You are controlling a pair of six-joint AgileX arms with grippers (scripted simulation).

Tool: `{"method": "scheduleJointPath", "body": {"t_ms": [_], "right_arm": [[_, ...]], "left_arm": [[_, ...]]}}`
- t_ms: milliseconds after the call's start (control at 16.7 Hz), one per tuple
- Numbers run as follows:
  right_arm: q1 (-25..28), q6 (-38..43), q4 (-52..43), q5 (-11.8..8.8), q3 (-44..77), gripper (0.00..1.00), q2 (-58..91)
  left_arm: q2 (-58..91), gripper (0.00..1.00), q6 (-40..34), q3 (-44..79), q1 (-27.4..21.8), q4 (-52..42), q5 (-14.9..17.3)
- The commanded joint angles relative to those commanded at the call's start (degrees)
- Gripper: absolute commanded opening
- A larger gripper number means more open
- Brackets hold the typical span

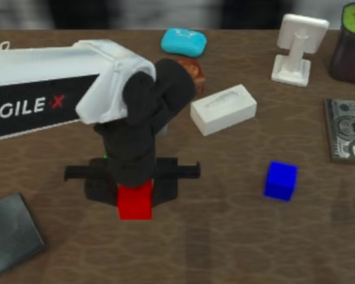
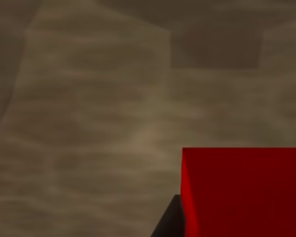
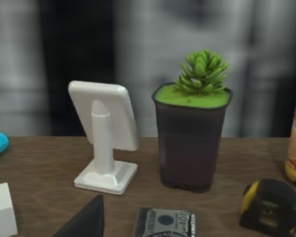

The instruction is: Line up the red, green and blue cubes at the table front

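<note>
The red cube (image 1: 135, 201) sits near the table's (image 1: 225, 242) front, left of centre, under my left gripper (image 1: 134, 188), which is shut on it. In the left wrist view the red cube (image 2: 244, 192) fills the corner, with one dark finger (image 2: 168, 219) pressed to its side. The blue cube (image 1: 280, 180) rests alone to the right, about level with the red one. Of the green cube only a tiny speck (image 1: 105, 157) shows beside the left arm's black wrist. My right arm is outside the top view; one dark finger (image 3: 89, 219) shows in its wrist view, with nothing held.
Along the back stand a light blue pad (image 1: 183, 41), a reddish-brown block (image 1: 193, 70), a white box (image 1: 223, 108), a white stand (image 1: 297, 47) and a potted plant (image 1: 350, 44). A banknote (image 1: 346, 130) lies far right, a dark slab (image 1: 9, 234) front left. A tape measure (image 3: 269, 207) lies near the plant.
</note>
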Motion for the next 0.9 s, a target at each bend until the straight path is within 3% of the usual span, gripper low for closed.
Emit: {"method": "scheduleJointPath", "body": {"t_ms": [480,900], "right_arm": [[0.0,0.0,0.0,0.0,0.0,1.00,0.0],[0.0,0.0,0.0,0.0,0.0,1.00,0.0]], "left_arm": [[-1.5,0.00,-2.0,-2.6,-1.2,1.7,-0.1],[4.2,0.00,-1.8,-10.3,-1.1,15.6,-0.1]]}}
